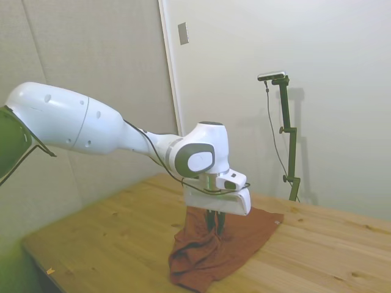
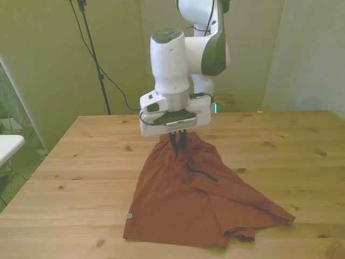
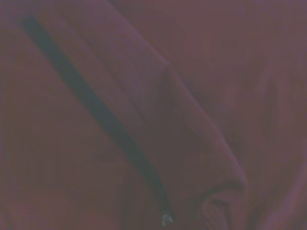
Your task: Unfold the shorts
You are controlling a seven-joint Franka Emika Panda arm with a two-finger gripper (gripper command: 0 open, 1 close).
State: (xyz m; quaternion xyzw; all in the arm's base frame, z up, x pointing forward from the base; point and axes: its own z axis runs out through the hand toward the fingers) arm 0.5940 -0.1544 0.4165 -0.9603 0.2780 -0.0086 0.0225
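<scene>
The rust-orange shorts [image 2: 183, 208] lie spread over the wooden table [image 2: 81, 162], with their far edge pulled up into a peak. My gripper [image 2: 178, 144] points straight down onto that peak, its dark fingers close together and pinching the fabric. From the side, the shorts [image 1: 201, 259] rise in folds toward the gripper [image 1: 214, 224], and a small white tag [image 1: 278, 223] shows at the far corner. A dark drawstring [image 2: 202, 172] runs down from the pinched spot. Up close, the wrist view is filled with blurred shorts [image 3: 220, 96] fabric crossed by the drawstring.
Bare tabletop [image 1: 110, 238] lies on both sides of the garment. The near hem of the shorts reaches close to the bottom of the front view. Walls stand behind the table.
</scene>
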